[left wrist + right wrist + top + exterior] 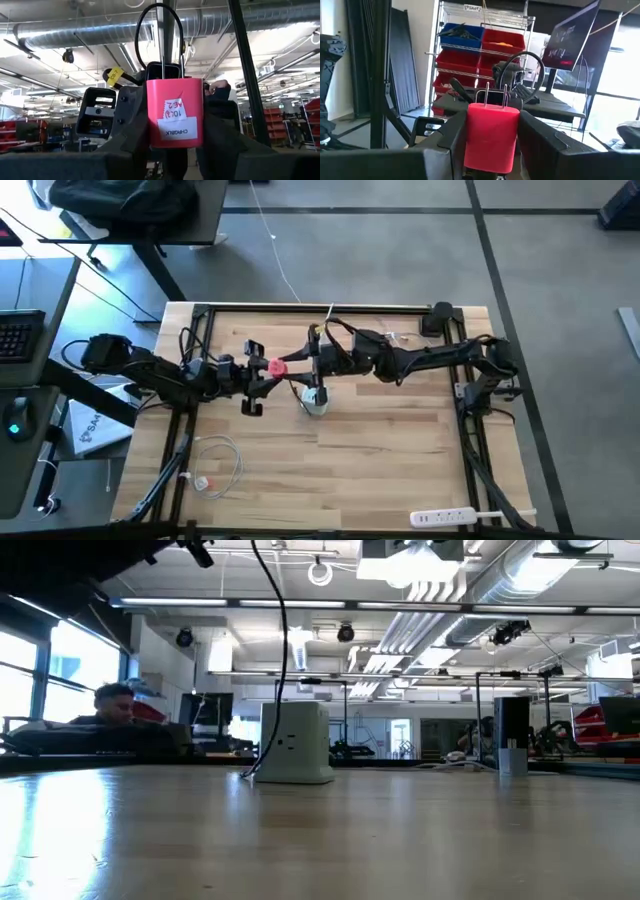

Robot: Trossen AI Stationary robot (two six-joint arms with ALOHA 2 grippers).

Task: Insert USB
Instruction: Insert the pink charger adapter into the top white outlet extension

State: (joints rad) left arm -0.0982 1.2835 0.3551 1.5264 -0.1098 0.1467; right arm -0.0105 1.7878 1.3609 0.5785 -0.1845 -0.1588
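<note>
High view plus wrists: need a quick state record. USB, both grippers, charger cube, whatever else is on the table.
USB: red plug body on a thin black cable, held up off the table near its middle
left gripper: jaws closed on the USB
right gripper: meets it from the opposite side, jaws also around the red body
white charger cube: standing on the table, apart from the USB
insertion: not done
coiled white cable: table, left side
power strip: table, right side

USB mid-table between both arms, coiled cable front-left, power strip front-right
</note>
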